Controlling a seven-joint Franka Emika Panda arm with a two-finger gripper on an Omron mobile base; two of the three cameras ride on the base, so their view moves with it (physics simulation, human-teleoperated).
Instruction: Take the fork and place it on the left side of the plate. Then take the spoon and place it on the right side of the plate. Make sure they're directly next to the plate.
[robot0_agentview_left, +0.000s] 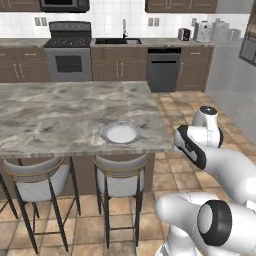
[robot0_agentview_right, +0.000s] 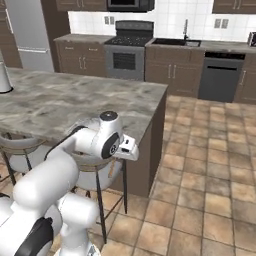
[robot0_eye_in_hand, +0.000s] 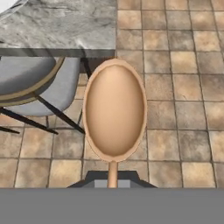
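The brown wooden spoon (robot0_eye_in_hand: 114, 111) fills the middle of the hand view, its round bowl up and its thin handle running down into my gripper (robot0_eye_in_hand: 113, 181), which is shut on it. From the right base view my gripper (robot0_agentview_right: 126, 149) hangs off the island's near right corner, over the tiled floor, with the spoon (robot0_agentview_right: 112, 168) dangling under it. The plate (robot0_agentview_left: 121, 133), white with a grey rim, lies on the counter near the front edge. The pale fork (robot0_agentview_left: 95, 134) lies directly left of the plate. A sliver of the plate (robot0_eye_in_hand: 8, 4) shows at the hand view's top left.
The marble island (robot0_agentview_left: 60, 110) ends just left of my hand. Two grey stools (robot0_agentview_left: 35, 180) (robot0_agentview_left: 120, 175) stand under its front edge; one stool (robot0_eye_in_hand: 26, 78) is close beside the spoon. Tiled floor (robot0_agentview_left: 180, 105) lies to the right. Stove, sink and dishwasher line the back wall.
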